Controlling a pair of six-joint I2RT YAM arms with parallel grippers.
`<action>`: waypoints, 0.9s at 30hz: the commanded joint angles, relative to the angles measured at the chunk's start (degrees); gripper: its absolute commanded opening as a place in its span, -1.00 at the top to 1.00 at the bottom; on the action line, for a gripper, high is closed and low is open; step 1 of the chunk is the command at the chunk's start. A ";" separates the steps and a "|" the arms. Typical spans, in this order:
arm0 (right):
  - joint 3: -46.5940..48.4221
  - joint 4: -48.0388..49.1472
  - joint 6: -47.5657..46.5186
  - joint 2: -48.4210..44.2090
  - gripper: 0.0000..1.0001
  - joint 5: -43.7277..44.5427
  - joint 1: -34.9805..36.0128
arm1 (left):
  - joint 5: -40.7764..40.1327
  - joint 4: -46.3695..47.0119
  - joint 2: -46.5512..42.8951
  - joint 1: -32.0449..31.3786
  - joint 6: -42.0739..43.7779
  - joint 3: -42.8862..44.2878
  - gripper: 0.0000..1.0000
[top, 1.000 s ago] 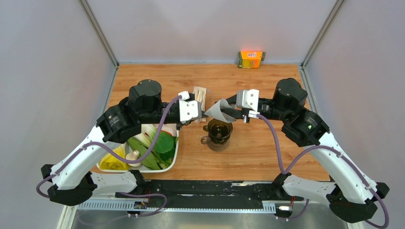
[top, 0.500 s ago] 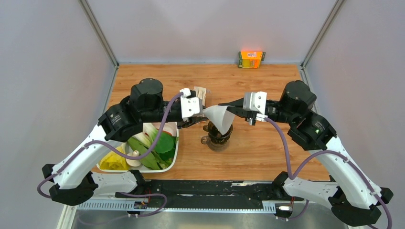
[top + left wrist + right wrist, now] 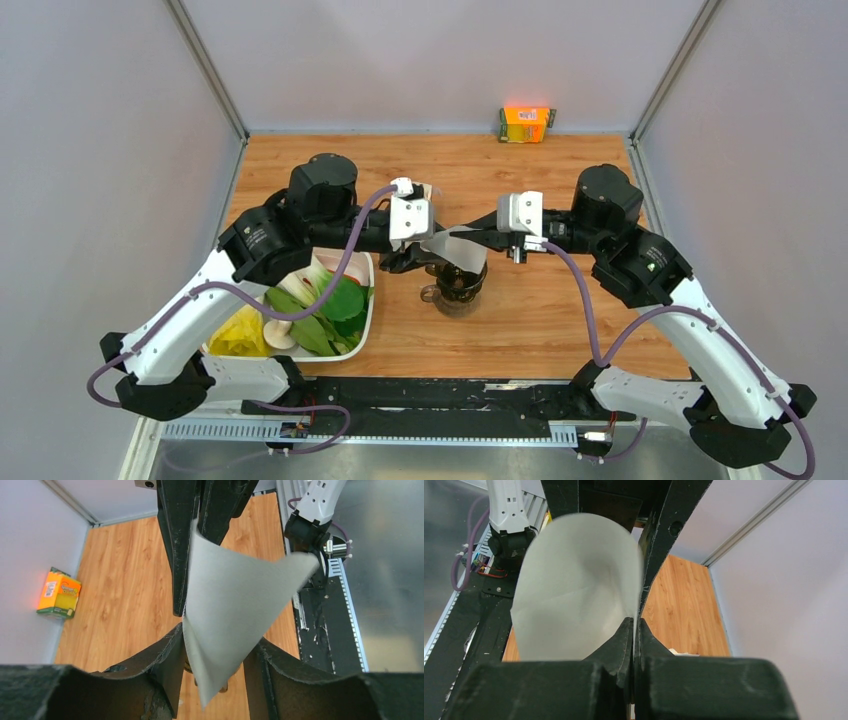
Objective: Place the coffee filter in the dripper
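The coffee filter point(image 3: 455, 250), a thin white paper cone, is held well above the dripper point(image 3: 461, 281), a dark brown see-through cup on the wooden table. My right gripper point(image 3: 472, 240) is shut on the filter's upper edge; in the right wrist view the jaws point(image 3: 635, 626) pinch the paper point(image 3: 574, 595). My left gripper point(image 3: 412, 256) is open. Its fingers stand either side of the cone point(image 3: 230, 610) in the left wrist view, where the paper hides most of the dripper.
A white tray point(image 3: 371, 315) with greens and yellow vegetables lies at the left, under the left arm. A packet of cream filters point(image 3: 425, 193) stands behind the left gripper. An orange box point(image 3: 526, 124) sits at the far edge.
The left gripper has opened and let go of the filter. The right gripper has shut on its edge, and the cone has turned above the dripper.
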 commanded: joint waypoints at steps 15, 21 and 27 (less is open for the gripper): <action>4.47 -1.91 4.34 0.09 0.07 0.78 -0.41 | -1.08 2.61 -3.96 -0.38 0.93 -4.02 1.00; 12.11 -7.53 7.21 1.88 -0.57 -0.48 -7.81 | 2.99 6.48 -6.94 2.73 -2.39 -7.65 1.00; 12.29 -10.77 11.71 1.07 -0.94 -5.43 -9.94 | 11.73 16.96 -9.68 10.38 -9.97 -12.05 1.00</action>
